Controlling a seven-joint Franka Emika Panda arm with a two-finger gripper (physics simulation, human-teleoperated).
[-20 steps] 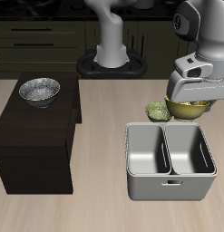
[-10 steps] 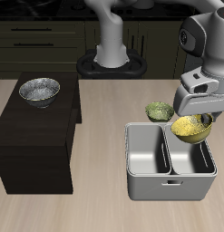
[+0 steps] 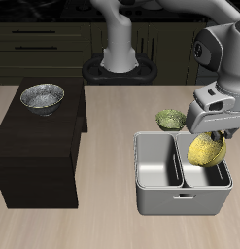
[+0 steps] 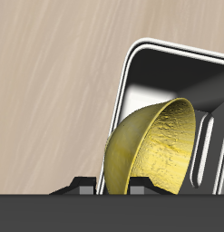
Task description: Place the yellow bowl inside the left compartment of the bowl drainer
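My gripper (image 3: 220, 135) is open around the rim of the yellow bowl (image 3: 206, 150), which is steeply tilted, its patterned inside facing sideways. The bowl is partly down in the bowl drainer (image 3: 180, 202), a grey two-well tub, in the well farther from the dark cabinet. In the wrist view the yellow bowl (image 4: 154, 145) shows between my fingers (image 4: 82, 184), with the drainer's rim (image 4: 131, 54) and a well wall behind it. I cannot tell whether the bowl touches the well's floor. The other well holds nothing.
A small green bowl (image 3: 170, 120) sits on the table just behind the drainer. A silver-grey bowl (image 3: 42, 97) stands on a low dark cabinet (image 3: 34, 146) at the other side of the table.
The gripper has carried the yellow bowl from beside the green bowl forward over the drainer and down into the well, tilting it more steeply.
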